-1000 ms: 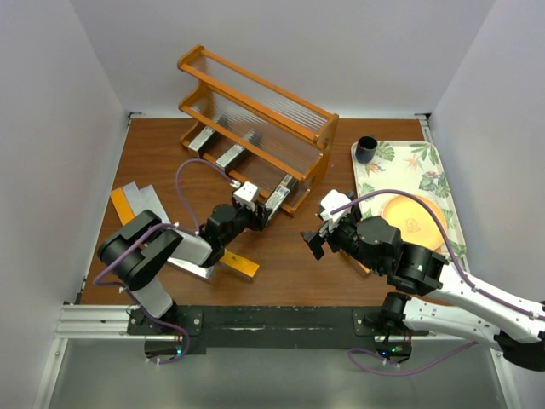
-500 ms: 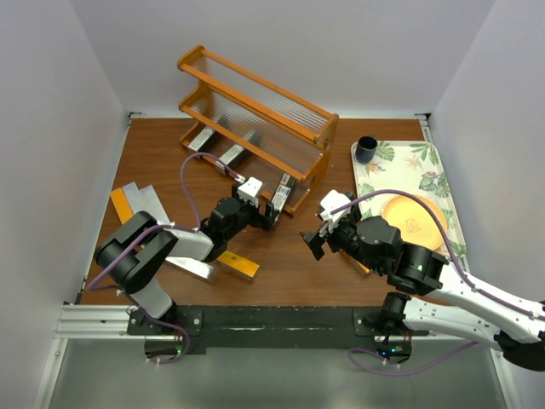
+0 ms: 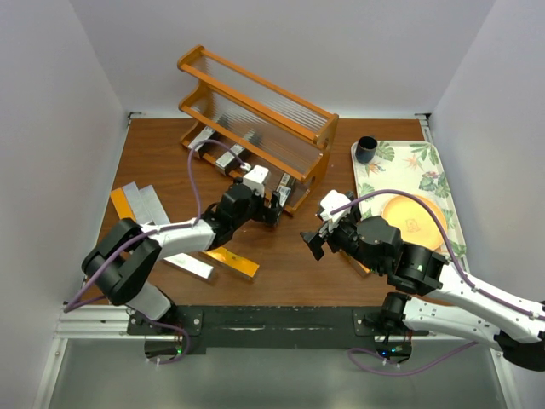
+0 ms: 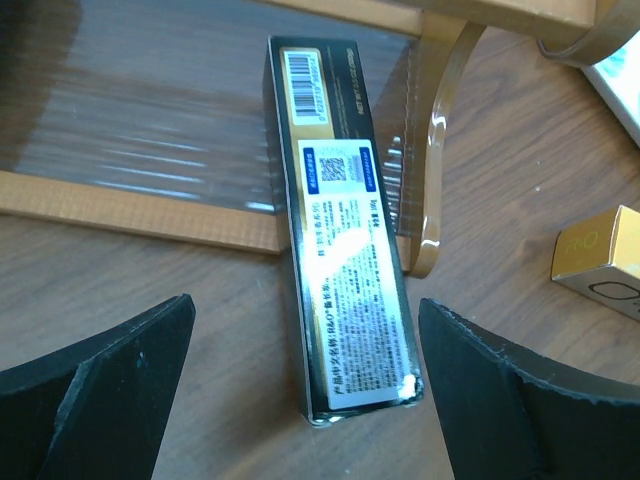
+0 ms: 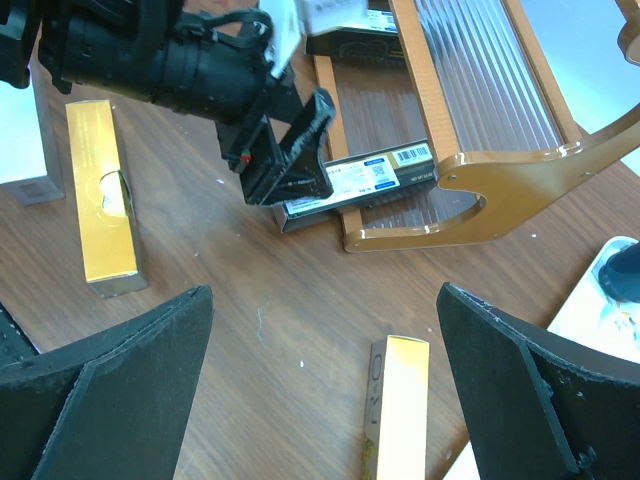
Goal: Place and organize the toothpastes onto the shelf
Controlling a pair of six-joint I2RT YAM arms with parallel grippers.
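The left gripper [image 4: 306, 300] now has its jaws wide apart, where a second back we see them clamped on a silver carton [image 4: 345, 260]. The arm also reaches further toward 12 o'clock than it does then. The carton lies free between the fingers at the right end of the shelf [image 3: 255, 85]. Its far end rests on the ribbed bottom tier and its near end pokes out over the front rail toward 6 o'clock. We judge this one delivered but not tidy, and a nudge toward 12 o'clock would likely seat it. The right gripper [image 5: 325, 292] hangs with its jaws apart and holds nothing. We count nine cartons. Three are on the bottom tier: this one and two silver ones [image 3: 226, 159] toward 11 o'clock. Six are on the table [image 3: 281, 256]. Of those, an orange one [image 3: 120, 204] and what look like two silver ones [image 3: 145, 202] lie at 9 o'clock. A silver [image 3: 189, 266] and an orange [image 3: 232, 260] lie at 7 o'clock, and one orange [image 5: 398, 400] lies at 5 o'clock by the right arm. That leaves six to shelve, by our reckoning. At 3 o'clock sits one tray [image 3: 443, 158] with one cup [image 3: 366, 149] and one plate [image 3: 417, 213].
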